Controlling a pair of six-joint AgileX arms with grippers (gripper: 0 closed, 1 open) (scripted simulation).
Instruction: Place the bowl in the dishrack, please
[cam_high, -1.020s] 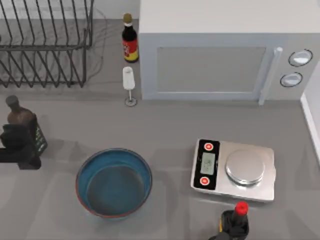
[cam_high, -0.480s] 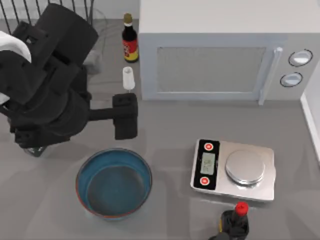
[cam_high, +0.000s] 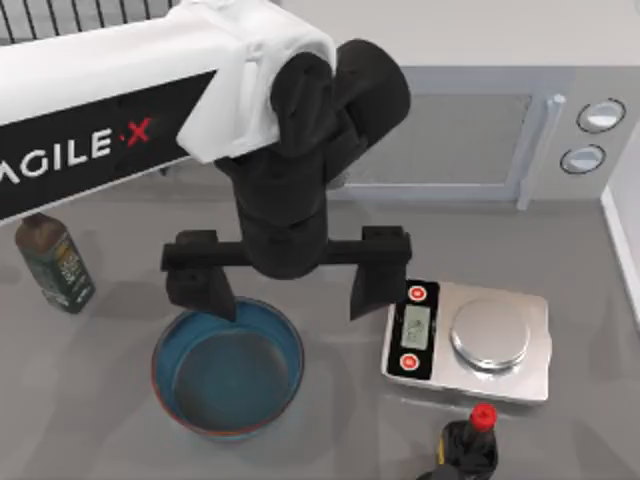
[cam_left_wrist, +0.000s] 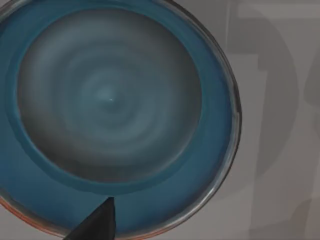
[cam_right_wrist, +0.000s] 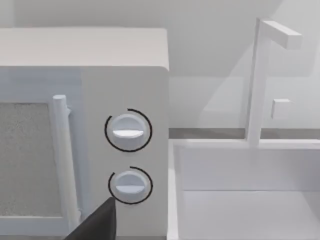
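Note:
The bowl (cam_high: 228, 368), glossy blue inside with a reddish-brown rim, sits upright on the grey table at front left. My left arm reaches in from the left. Its gripper (cam_high: 290, 300) hangs open over the bowl's far rim, with one finger (cam_high: 200, 285) above that rim and the other (cam_high: 378, 272) off to the bowl's right. The left wrist view looks straight down into the bowl (cam_left_wrist: 110, 100), with one dark fingertip (cam_left_wrist: 97, 225) at its rim. A few bars of the dishrack (cam_high: 60, 12) show at the back left behind the arm. One dark fingertip (cam_right_wrist: 97, 222) of my right gripper shows before the microwave.
A white microwave (cam_high: 480, 130) stands at the back. A kitchen scale (cam_high: 470, 340) with a steel pan lies right of the bowl, and a red-capped bottle (cam_high: 472, 445) stands in front of it. A dark bottle (cam_high: 55, 262) stands at the left edge.
My left arm has swung from the left side to the middle, and its gripper now hangs over the bowl's far rim. The arm now covers most of the dishrack. The bowl has not moved.

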